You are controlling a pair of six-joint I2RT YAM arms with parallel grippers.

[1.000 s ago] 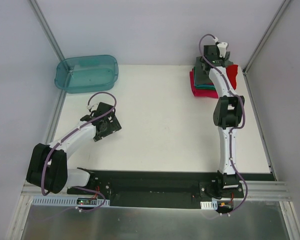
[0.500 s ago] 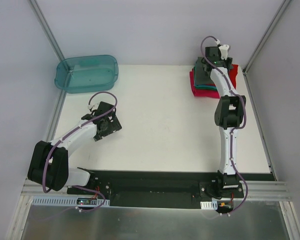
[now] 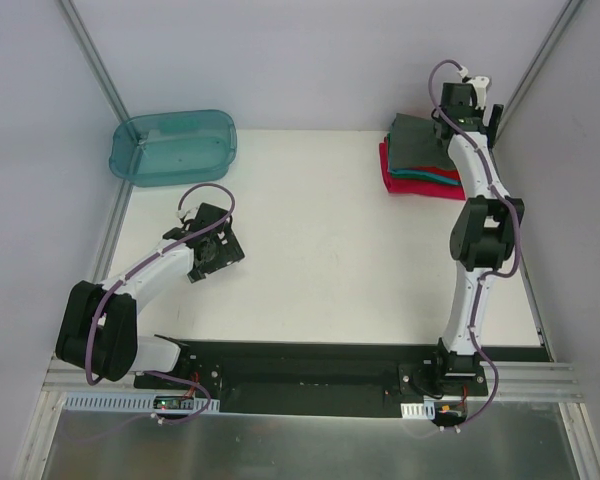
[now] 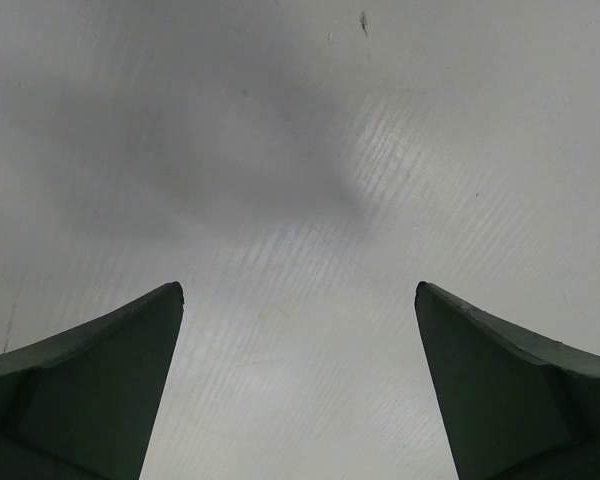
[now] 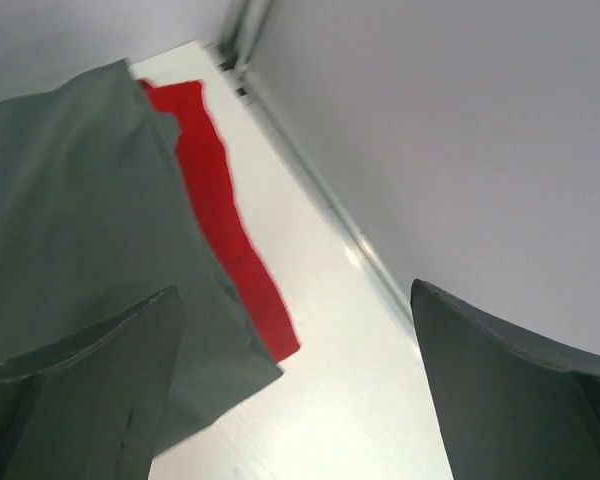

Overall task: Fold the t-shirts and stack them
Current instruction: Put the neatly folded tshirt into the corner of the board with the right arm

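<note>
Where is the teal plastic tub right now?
Top view: the translucent teal plastic tub sits at the far left corner of the white table, beyond the left gripper.

The left arm [image 3: 155,270] and right arm [image 3: 464,300] share one build: slim white link shells joined by bulky black joint housings. A thin mauve cable [image 3: 206,189] runs along each arm and loops free near the wrist. The left gripper [image 4: 300,290] and right gripper [image 5: 295,290] have dark grey-green, wedge-shaped fingers [image 4: 90,390] with a matte finish, tapering to blunt tips.
</note>
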